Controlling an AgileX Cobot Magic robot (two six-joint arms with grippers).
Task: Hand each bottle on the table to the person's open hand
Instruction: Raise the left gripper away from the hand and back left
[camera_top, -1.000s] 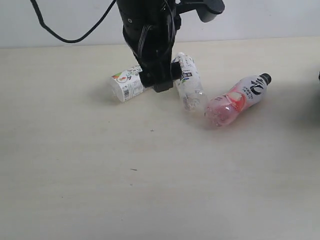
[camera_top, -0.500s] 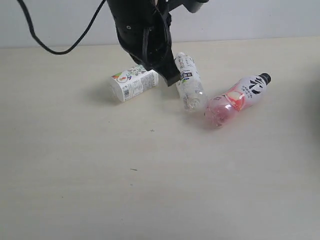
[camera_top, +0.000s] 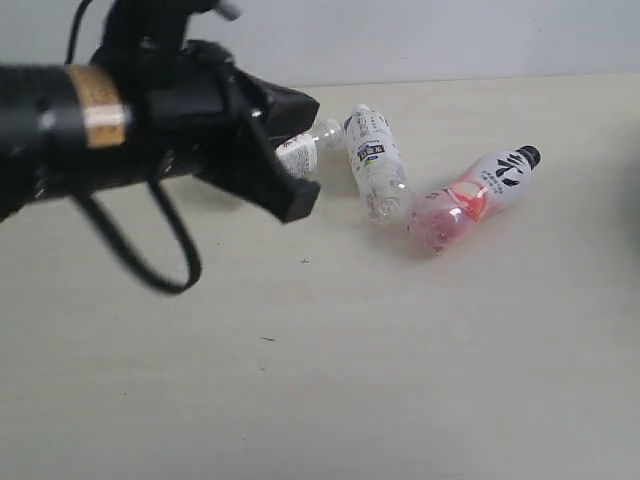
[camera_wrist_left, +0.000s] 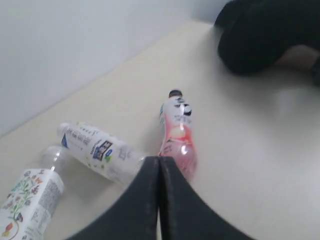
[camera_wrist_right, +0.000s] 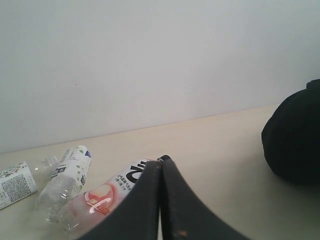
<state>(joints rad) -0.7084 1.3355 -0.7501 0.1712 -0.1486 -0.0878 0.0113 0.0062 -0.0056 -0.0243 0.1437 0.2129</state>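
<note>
Arm in front of fruit-print bottle

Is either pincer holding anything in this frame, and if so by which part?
Nothing is held. The left pincer and the right pincer are both shut, with nothing between their fingers.

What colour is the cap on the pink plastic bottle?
Black; the pink plastic bottle's cap shows best in left wrist view.

pink bottle with black cap, clear bottle with blue label, white fruit-print bottle, pale beige table.
</note>
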